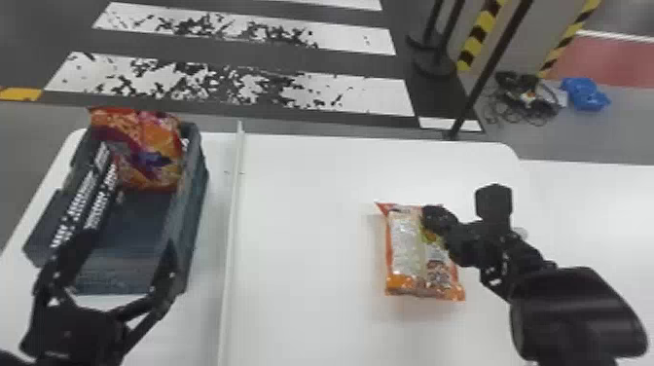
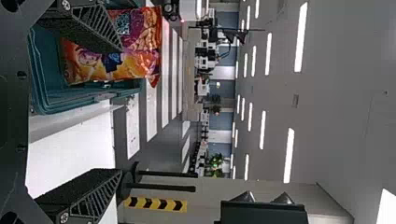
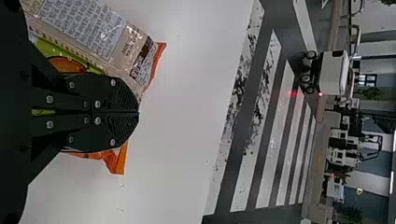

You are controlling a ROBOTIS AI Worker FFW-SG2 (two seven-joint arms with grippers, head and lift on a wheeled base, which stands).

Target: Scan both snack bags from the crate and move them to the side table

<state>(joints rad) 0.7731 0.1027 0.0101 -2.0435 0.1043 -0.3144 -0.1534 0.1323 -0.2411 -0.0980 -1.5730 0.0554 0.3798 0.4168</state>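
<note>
Left tool [image 1: 130, 242]: wide open at the crate's near end, lower left of the head view; a crooked approach could clip the rim.
Right tool [image 3: 136, 112]: fingers together, right over the flat bag [image 1: 406, 248]; pressing down now might crush it or skid it along.
Flat bag: lying on the table [image 1: 301, 194], right of centre.
Crate [image 1: 121, 275]: one red-orange bag [image 1: 146, 155] at the far end, top above the rim; a shallow pinch could drop it.

My right gripper [image 1: 430, 219] is hiding part of the orange-edged snack bag [image 1: 404, 248]; the head view's edge is cropping my left arm [image 1: 12, 359].
</note>
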